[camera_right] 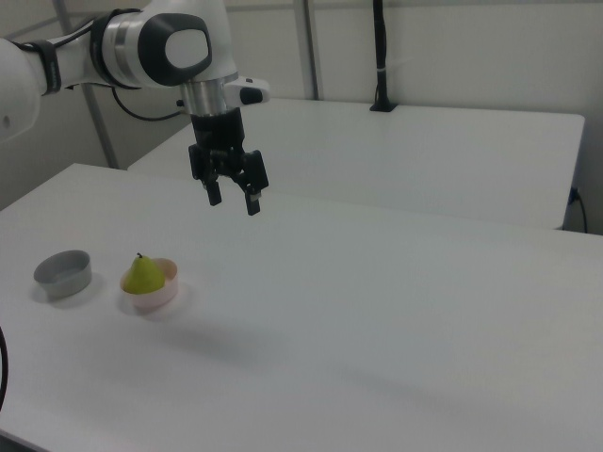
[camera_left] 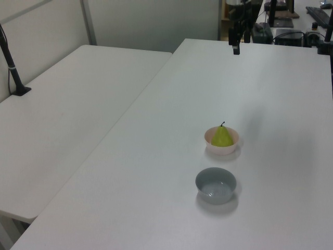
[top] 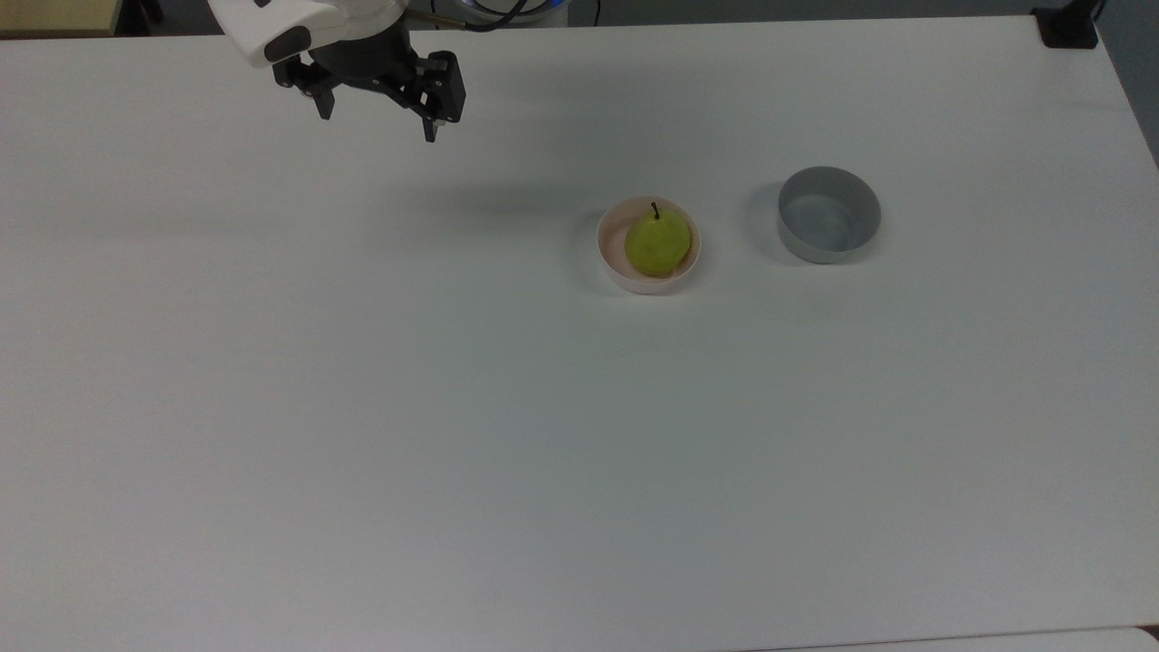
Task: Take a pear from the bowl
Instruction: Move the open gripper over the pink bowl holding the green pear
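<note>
A yellow-green pear (top: 657,243) (camera_left: 222,137) (camera_right: 142,275) with a short dark stem sits inside the pale pink bowl (top: 618,269) (camera_left: 210,143) (camera_right: 170,285) near the middle of the white table. My gripper (top: 378,125) (camera_right: 233,201) hangs open and empty high above the table, well off toward the top view's upper left of the bowl. In the left view the gripper (camera_left: 235,47) is far back along the table, beyond the bowl.
A grey bowl (top: 828,215) (camera_left: 215,185) (camera_right: 64,273) of similar size stands empty beside the pink one, on the top view's right. A second white table (camera_left: 62,114) (camera_right: 452,151) adjoins. A black post (camera_left: 11,65) stands on it.
</note>
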Robot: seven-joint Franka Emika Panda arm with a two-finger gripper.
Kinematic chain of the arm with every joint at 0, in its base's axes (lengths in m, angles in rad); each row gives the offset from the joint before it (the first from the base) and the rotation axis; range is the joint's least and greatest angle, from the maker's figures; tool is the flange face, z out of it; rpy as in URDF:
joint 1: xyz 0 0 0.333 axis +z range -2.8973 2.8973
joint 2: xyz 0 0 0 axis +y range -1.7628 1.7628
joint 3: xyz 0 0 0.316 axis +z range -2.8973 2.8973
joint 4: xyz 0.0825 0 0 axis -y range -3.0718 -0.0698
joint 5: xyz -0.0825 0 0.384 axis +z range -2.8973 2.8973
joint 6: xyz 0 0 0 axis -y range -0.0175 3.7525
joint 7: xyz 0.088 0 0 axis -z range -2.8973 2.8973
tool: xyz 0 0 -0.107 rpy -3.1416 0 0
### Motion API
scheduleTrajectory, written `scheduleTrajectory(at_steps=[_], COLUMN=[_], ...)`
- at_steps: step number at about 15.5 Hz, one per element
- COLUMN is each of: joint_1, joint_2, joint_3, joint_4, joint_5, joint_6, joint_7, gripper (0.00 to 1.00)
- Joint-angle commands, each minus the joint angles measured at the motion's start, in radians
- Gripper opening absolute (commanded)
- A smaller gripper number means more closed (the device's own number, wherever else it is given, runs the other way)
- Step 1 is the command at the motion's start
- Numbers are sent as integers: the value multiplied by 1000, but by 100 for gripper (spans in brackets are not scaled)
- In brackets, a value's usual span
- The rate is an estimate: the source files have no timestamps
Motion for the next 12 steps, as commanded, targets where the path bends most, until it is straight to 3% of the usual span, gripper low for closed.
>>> scheduleTrajectory(at_steps=[1, 12], joint_1=[-2, 1], joint_2=[-35, -36], joint_3=[-3, -2], joint_4=[-14, -11], joint_5=[7, 35], joint_6=[-50, -47], joint_7=[-46, -43], gripper=[100, 100])
